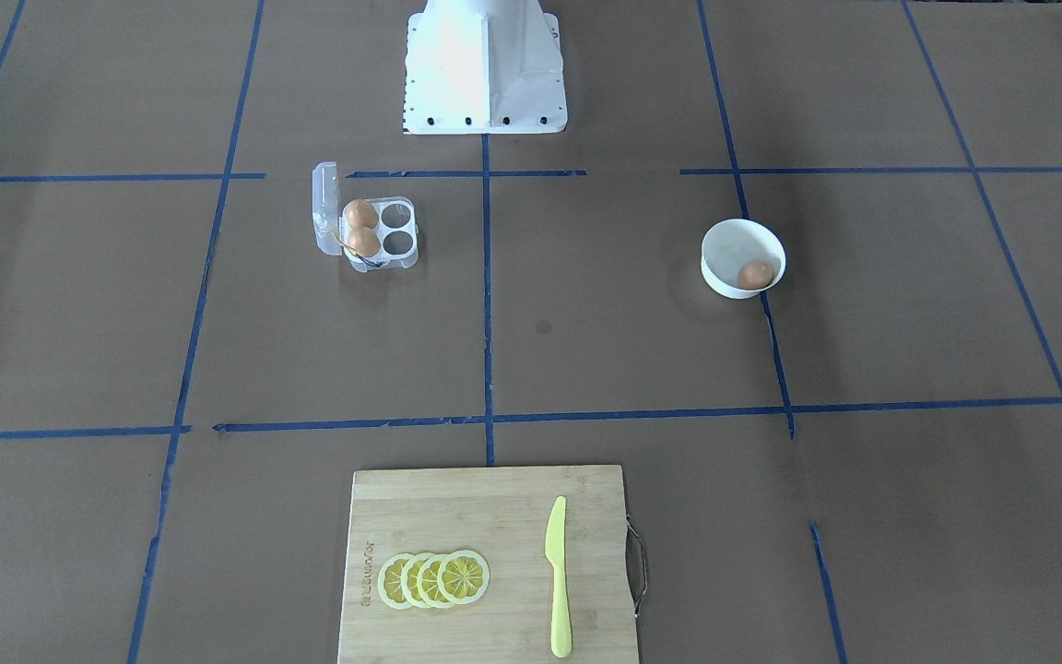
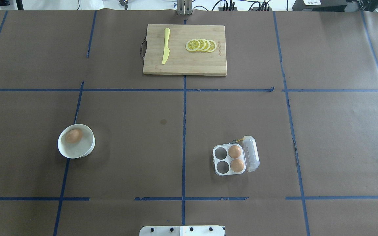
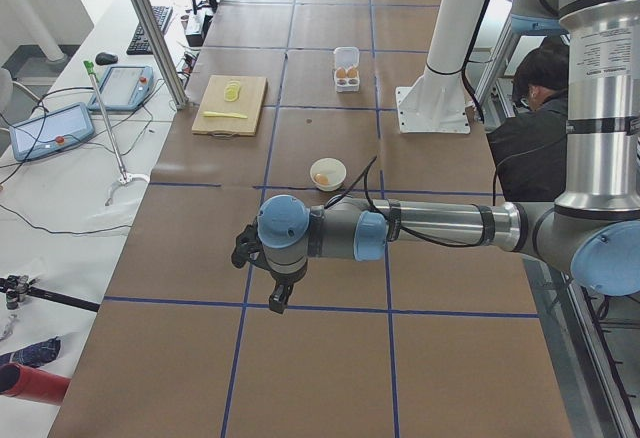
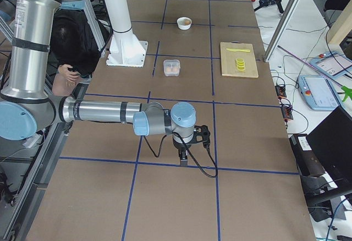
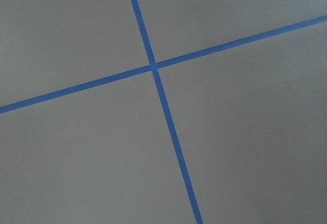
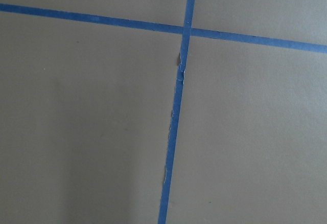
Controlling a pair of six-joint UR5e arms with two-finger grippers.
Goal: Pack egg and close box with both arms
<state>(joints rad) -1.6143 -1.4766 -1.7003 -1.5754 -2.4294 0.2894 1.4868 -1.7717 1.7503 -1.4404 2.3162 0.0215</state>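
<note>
Out past either end of the work area, the left claw (image 3: 247, 248) and the right claw (image 4: 202, 135) are hanging low over bare tape crossings (image 5: 153, 66), probably parked there to leave the middle open. Whether either is spread wide or pinched narrow I cannot tell.

Nearest the robot's base (image 2: 182, 230), on its right, the box (image 2: 216, 161) is sitting with its lid (image 2: 252, 154) swung open on the side away from the bowl. Its two empty cells are facing the bowl, likely giving an incoming egg a free path. Two other eggs (image 2: 234, 151) are standing on end beside the lid, long axes upright.

Slightly farther, on the left and well apart from the box, the egg (image 2: 74, 135) is lying on its side in the white bowl (image 2: 77, 150), which is likely stopping it from rolling. Its long axis is running roughly left to right, and its pointed end is not discernible.

Farthest, a cutting board (image 2: 182, 67) is carrying a yellow knife (image 2: 166, 46) and lemon slices (image 2: 201, 45).
</note>
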